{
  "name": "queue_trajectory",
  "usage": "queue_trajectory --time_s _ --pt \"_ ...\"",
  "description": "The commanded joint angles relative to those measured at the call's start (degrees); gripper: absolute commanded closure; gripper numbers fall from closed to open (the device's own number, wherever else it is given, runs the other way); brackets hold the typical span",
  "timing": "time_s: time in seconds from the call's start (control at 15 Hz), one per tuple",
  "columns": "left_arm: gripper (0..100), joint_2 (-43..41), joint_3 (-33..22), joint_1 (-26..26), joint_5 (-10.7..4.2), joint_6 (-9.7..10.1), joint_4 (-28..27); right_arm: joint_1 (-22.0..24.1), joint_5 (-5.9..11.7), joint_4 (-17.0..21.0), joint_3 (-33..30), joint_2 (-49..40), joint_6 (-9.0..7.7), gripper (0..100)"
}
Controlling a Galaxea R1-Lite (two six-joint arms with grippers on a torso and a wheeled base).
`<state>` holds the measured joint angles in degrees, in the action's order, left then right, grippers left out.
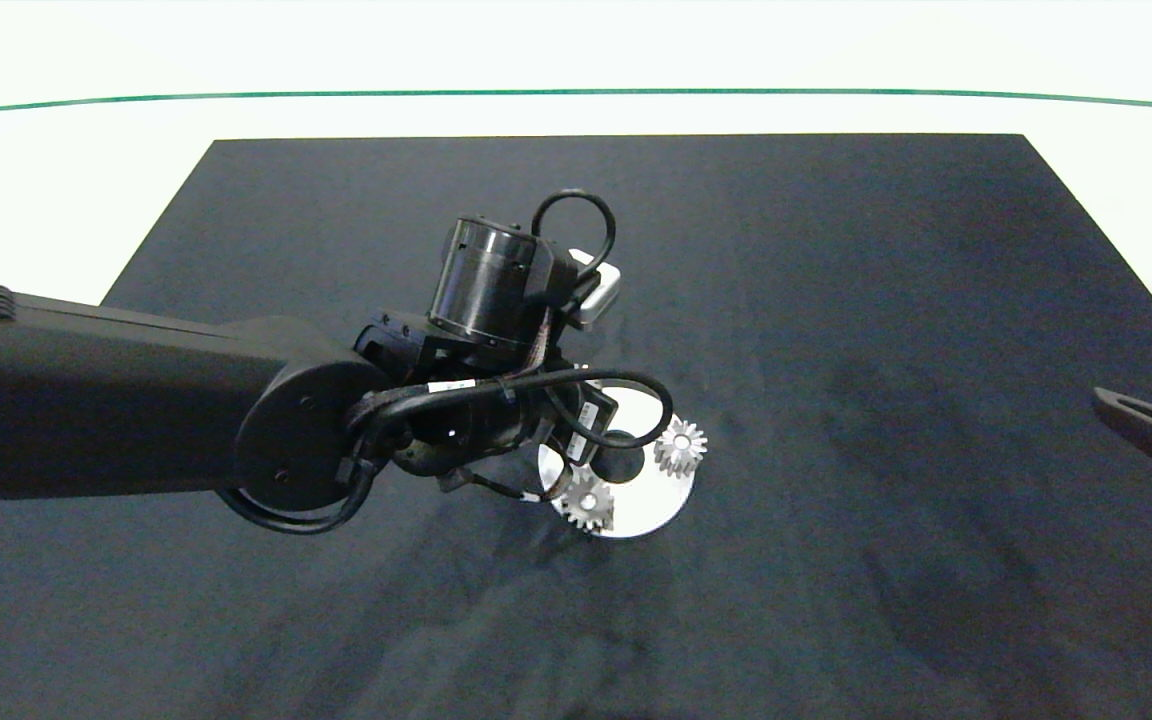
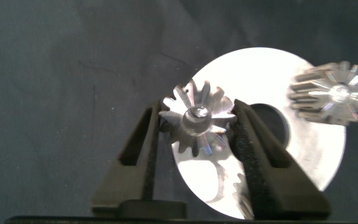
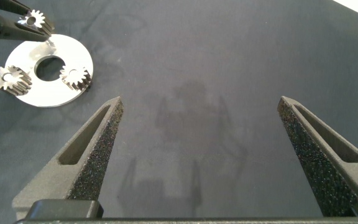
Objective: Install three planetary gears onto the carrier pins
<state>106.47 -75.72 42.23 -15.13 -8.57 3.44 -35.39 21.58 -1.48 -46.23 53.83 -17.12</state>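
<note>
The third planetary gear (image 2: 197,121) sat between the fingers of the left tool (image 2: 197,140), over a pin near the rim of the white disc (image 2: 309,162). The pin's rounded tip showed through the bore. Whether the gear was fully seated could not be told. The two pads were still close to its teeth on opposite flanks, but the left tool was opening to let it go.

Two more gears (image 1: 681,447) (image 1: 588,502) already stood on their own carrier pins on the same disc, on either side of its central hole (image 3: 48,64). In the right wrist view all three gears ringed that hole.

The disc lay on the dark mat (image 1: 836,300) covering the counter, a little toward the near edge from the mat's middle.

These gears looked like solid metal: stiff, small, dense for their size, not fragile. Their polished surface was probably slippery, and the pointed teeth gave the pads only narrow ridges to bear on. Taking hold across the tooth tips from two opposite sides, bore upright, seemed the sensible grip. A tilted gear would likely jam on the pin. The light disc might slide on the mat if pushed sideways.

The right tool (image 3: 207,155) hung with its fingers spread wide and empty, over bare mat near the right edge, well apart from the disc.
</note>
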Motion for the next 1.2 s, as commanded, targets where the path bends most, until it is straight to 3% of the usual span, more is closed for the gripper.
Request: queue_trajectory --time_s 0.07,0.53,0.73,0.87,1.2 --pt "0 0.2 -0.7 0.3 -0.08 -0.66 0.2 0.0 0.13 0.0 0.0 0.0 -0.11 0" --pt "0 0.1 -0.5 0.2 -0.08 -1.27 0.2 0.0 0.13 0.0 0.1 0.1 -0.11 0" --pt "0 -1.8 0.5 -2.5 -0.08 -1.89 0.0 0.0 0.13 0.0 0.3 0.0 -0.46 0" --pt "0 -3.6 3.5 -6.1 -0.08 -3.47 0.1 0.0 0.13 0.0 0.3 0.0 -0.55 0" --pt "0 -6.8 10.9 -10.8 -0.08 -3.21 2.5 -0.1 0.13 0.0 0.3 0.0 -0.55 0"
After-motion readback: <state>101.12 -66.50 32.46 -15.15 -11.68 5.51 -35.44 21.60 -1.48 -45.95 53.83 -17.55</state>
